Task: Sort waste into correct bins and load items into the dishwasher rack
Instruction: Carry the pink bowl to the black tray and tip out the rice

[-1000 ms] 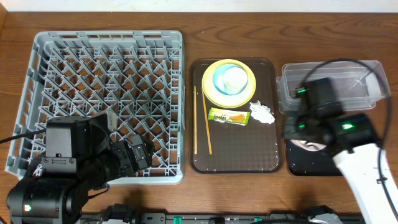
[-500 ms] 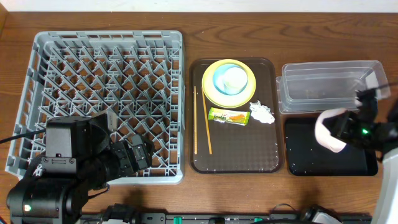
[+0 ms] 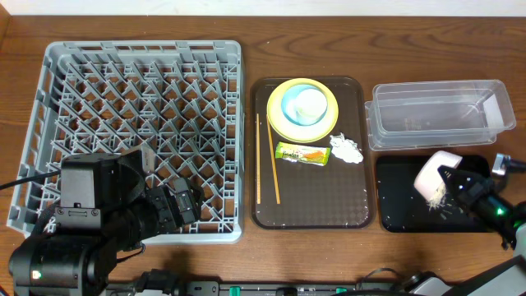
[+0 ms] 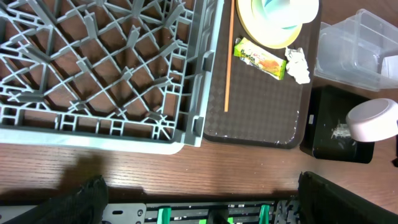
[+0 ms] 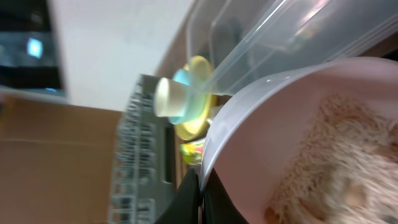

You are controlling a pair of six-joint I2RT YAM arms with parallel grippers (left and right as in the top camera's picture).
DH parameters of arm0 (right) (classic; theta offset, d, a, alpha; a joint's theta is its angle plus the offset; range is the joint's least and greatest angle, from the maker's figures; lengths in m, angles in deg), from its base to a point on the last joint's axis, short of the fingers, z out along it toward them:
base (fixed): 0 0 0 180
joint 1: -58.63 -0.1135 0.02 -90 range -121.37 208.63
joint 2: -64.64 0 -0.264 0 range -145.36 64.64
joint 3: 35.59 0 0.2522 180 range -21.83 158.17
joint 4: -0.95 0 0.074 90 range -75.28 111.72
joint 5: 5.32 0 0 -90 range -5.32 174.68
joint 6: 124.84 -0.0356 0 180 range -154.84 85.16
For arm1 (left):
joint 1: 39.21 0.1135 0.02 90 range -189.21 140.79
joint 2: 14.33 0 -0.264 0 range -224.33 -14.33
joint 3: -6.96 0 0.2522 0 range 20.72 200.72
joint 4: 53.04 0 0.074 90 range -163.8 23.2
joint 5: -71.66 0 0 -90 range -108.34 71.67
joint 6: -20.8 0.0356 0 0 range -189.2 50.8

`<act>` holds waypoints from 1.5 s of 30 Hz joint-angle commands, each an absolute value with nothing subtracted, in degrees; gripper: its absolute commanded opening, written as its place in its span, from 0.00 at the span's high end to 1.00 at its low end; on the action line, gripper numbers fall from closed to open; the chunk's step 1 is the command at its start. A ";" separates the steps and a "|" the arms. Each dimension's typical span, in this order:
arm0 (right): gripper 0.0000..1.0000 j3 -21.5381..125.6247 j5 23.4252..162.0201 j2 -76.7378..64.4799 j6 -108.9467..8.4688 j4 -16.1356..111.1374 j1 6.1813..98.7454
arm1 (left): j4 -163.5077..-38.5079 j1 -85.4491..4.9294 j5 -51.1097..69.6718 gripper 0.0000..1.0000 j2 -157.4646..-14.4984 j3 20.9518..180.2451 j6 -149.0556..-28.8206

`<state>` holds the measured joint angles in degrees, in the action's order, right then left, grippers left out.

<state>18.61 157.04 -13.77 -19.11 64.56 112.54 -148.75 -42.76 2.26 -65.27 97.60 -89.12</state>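
1. Overhead view.
   - Dishwasher rack [image 3: 131, 123]: at the left of the surface [image 3: 246, 25], with nothing loaded in it.
   - Brown tray [image 3: 312, 205]: beside the rack. It carries the yellow plate [image 3: 329, 123], with the light blue bowl [image 3: 289, 105] on the plate and the white cup [image 3: 310, 102] in the bowl.
   - Also on the brown tray: chopsticks [image 3: 265, 160], snack wrapper [image 3: 302, 154] and tissue [image 3: 346, 149], none of them sorted.
   - Clear tub [image 3: 436, 115]: at the far right.
   - Black tray [image 3: 411, 214]: just below the tub.
   - White bowl [image 3: 429, 174]: tipped over the black tray, with rice [image 3: 438, 200] falling out of it.
   - Judgement: rice disposal is under way and everything else is still to do.
   - Right tool [image 3: 445, 178]: at the bowl's rim.
   - Left tool [image 3: 191, 201]: high over the rack's near edge, carrying nothing.

2. Left wrist view.
   - Left tool [image 4: 199, 180]: fingers spread wide apart at the bottom corners, with nothing between them.
   - A scatter of rice lies on the black tray under the tilted white bowl.

3. Right wrist view.
   - Right tool [image 5: 200, 193]: pinched together on the white bowl's wall.
   - Rice clings inside the bowl, so it is not yet emptied.
   - The clear tub is close above the bowl. The plate stack and rack are beyond it.
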 commanded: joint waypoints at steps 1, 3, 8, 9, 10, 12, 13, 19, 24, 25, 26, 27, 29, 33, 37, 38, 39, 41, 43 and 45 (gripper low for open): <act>0.99 17.00 169.45 -15.52 -14.09 64.14 115.73 | -148.56 -42.94 1.52 0.01 -65.18 97.58 -89.45; 0.99 16.43 171.64 -16.48 -13.96 64.14 117.54 | -148.56 -42.94 1.54 0.01 -65.18 97.58 -89.45; 0.99 16.19 174.09 -17.07 -14.94 65.26 122.48 | -148.56 -42.94 1.52 0.01 -65.18 97.58 -89.45; 0.99 16.19 174.09 -17.07 -15.40 65.89 123.36 | -148.56 -42.94 1.54 0.01 -65.18 97.58 -89.47; 0.99 16.19 174.09 -17.07 -15.51 66.81 124.38 | -148.56 -42.94 1.52 0.01 -65.18 97.58 -89.45; 0.99 16.19 174.09 -17.07 -15.49 67.47 126.20 | -148.56 -42.94 1.52 0.01 -65.18 97.58 -89.45; 0.99 16.19 174.06 -17.07 -15.46 67.45 126.94 | -148.56 -42.94 1.52 0.01 -65.18 97.58 -89.45; 0.99 16.19 174.09 -17.07 -18.00 65.13 129.13 | -148.56 -42.94 1.54 0.01 -65.18 97.58 -89.45; 0.99 16.19 174.11 -17.07 -17.10 62.42 129.10 | -148.58 -42.94 1.52 0.01 -65.18 97.58 -89.45; 0.99 16.19 174.11 -17.07 -17.34 63.21 129.04 | -148.56 -42.94 1.54 0.01 -65.18 97.58 -89.45; 0.99 16.19 174.11 -17.05 -17.37 65.50 129.06 | -148.56 -42.94 1.52 0.02 -65.18 97.58 -89.45; 0.99 16.19 174.11 -17.00 -16.03 67.90 129.06 | -148.56 -42.94 1.52 0.02 -65.18 97.58 -89.45; 0.99 16.19 174.06 -17.00 -12.62 69.48 129.06 | -148.56 -42.94 1.52 0.01 -65.18 97.58 -89.45; 0.99 16.19 174.11 -17.00 -14.52 68.04 129.06 | -148.56 -42.94 1.54 0.01 -65.18 97.58 -89.45; 0.99 16.19 174.09 -17.00 -12.97 67.23 129.04 | -148.56 -42.94 1.52 0.01 -65.18 97.58 -89.45; 0.99 16.19 174.11 -17.00 -13.02 67.05 129.04 | -148.56 -42.94 1.54 0.02 -65.18 97.58 -89.45; 0.99 16.19 174.11 -17.00 -13.45 67.75 129.04 | -148.56 -42.94 1.52 0.02 -65.18 97.58 -89.45; 0.99 16.19 174.09 -17.00 -13.56 68.80 128.84 | -148.56 -42.94 1.52 0.01 -65.18 97.58 -89.45; 0.99 16.41 174.06 -17.00 -14.61 69.67 128.25 | -148.56 -42.94 1.54 0.01 -65.18 97.58 -89.45; 0.99 17.15 174.06 -16.85 -16.75 70.07 127.38 | -148.56 -42.94 1.52 0.01 -65.18 97.58 -89.45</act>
<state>16.21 172.12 -16.96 -14.92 69.70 128.30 -148.75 -42.76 2.26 -65.27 97.60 -89.12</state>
